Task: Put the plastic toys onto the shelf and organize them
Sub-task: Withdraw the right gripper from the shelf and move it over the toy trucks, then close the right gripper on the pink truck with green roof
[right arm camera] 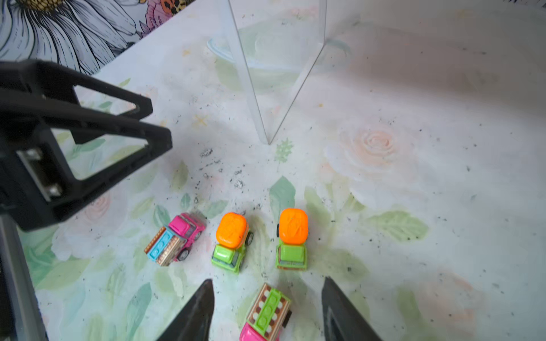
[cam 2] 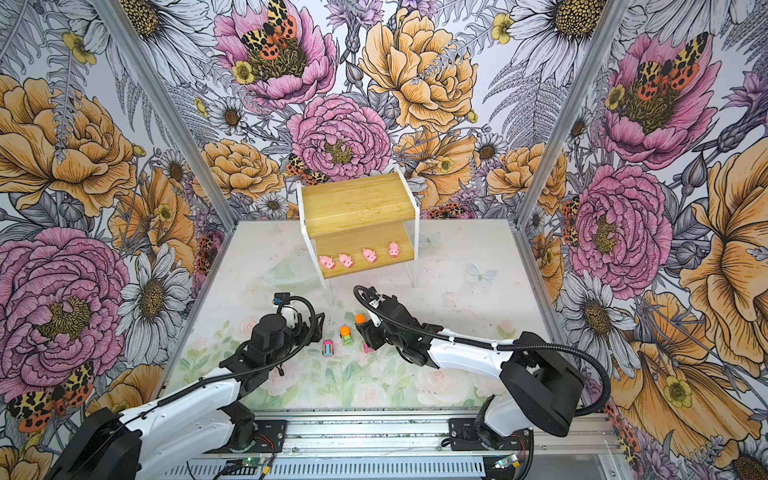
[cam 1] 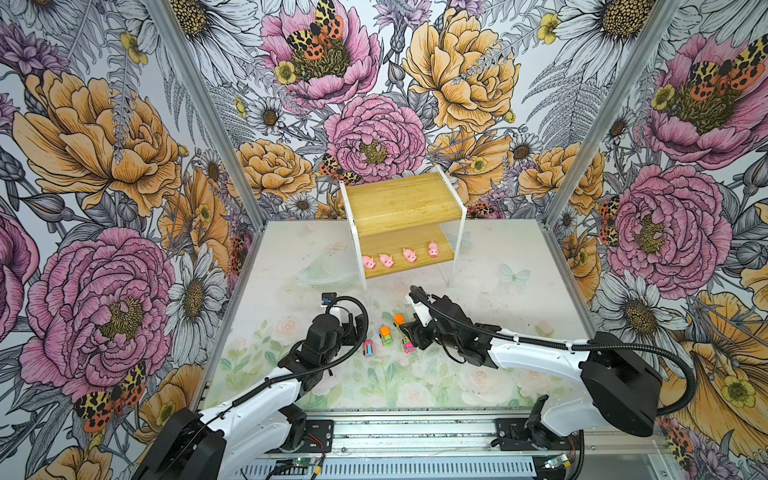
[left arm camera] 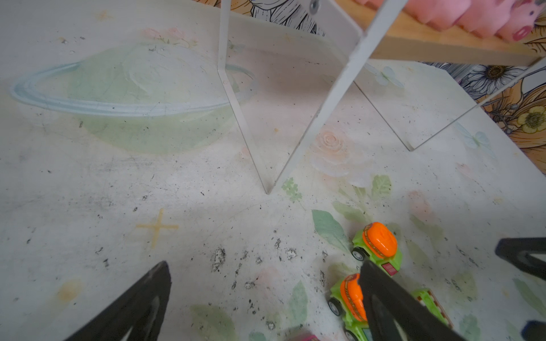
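Pigs [cam 1: 409, 254], all four, already line the lower board of our shelf [cam 1: 399, 199]. We have two trucks [right arm camera: 232, 240] and two cars [right arm camera: 174, 239] left on the table [right arm camera: 413, 147]. Our right claw [right arm camera: 267, 280] hangs spread astride one car; our left claw [left arm camera: 264, 262] is spread, empty.

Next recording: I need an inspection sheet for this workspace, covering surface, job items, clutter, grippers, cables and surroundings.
Surface: pale floral-print table, scuffed with dark specks.
Job's things: shelf at the back; four pink pigs in a row on its lower tier, upper tier bare; two green trucks and two striped cars on the table in front of it.
Clutter: nothing seen.
Grippers: left gripper open, empty; right gripper open, straddling one striped car without touching it.
Cables: two black corrugated conduits, looping free, neither touching the toys.
Surroundings: floral wallpaper on three sides; metal rail along the front.
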Controlling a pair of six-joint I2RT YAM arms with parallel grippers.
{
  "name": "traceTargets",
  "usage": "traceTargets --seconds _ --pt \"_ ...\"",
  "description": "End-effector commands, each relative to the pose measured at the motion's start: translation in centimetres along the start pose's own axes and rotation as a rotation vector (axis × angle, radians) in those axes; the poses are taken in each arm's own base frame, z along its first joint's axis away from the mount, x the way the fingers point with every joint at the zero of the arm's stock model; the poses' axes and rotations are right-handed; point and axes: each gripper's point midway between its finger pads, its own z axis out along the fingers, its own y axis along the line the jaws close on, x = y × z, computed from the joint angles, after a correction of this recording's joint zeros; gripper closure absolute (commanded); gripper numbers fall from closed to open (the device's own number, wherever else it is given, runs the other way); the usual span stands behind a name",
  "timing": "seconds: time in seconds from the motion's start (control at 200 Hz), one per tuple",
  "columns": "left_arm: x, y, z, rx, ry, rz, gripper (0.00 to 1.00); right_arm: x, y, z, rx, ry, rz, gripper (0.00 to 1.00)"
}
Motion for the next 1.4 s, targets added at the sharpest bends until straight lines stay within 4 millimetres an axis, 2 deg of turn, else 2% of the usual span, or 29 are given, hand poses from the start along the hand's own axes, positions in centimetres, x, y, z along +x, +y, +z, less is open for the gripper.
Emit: traceTargets --seconds 0.0,0.135,0.415,0.871,1.231,1.396 --pt "0.1 -0.1 0.2 0.01 0.006 0.002 0.01 0.7 0.4 0.6 -0.035 0.007 0.046 0.43" --pt "0.1 -0.1 0.2 0.008 0.01 0.003 0.01 1.7 -0.3 1.3 -0.004 0.025 0.066 0.44" --pt "0.1 -0.1 0.2 0.007 0.013 0.0 0.01 3.8 -0.2 2.3 -0.021 0.085 0.108 0.47" --pt "0.2 -0.1 0.4 0.005 0.018 0.0 0.01 5.8 0.2 3.7 -0.012 0.165 0.15 0.55" --pt "0.2 -0.1 0.5 0.004 0.023 0.006 0.01 5.8 0.4 4.0 -0.017 0.169 0.142 0.7" --pt "0.3 -0.1 0.5 0.003 0.024 0.006 0.01 5.1 0.7 3.3 -0.031 0.147 0.119 0.76"
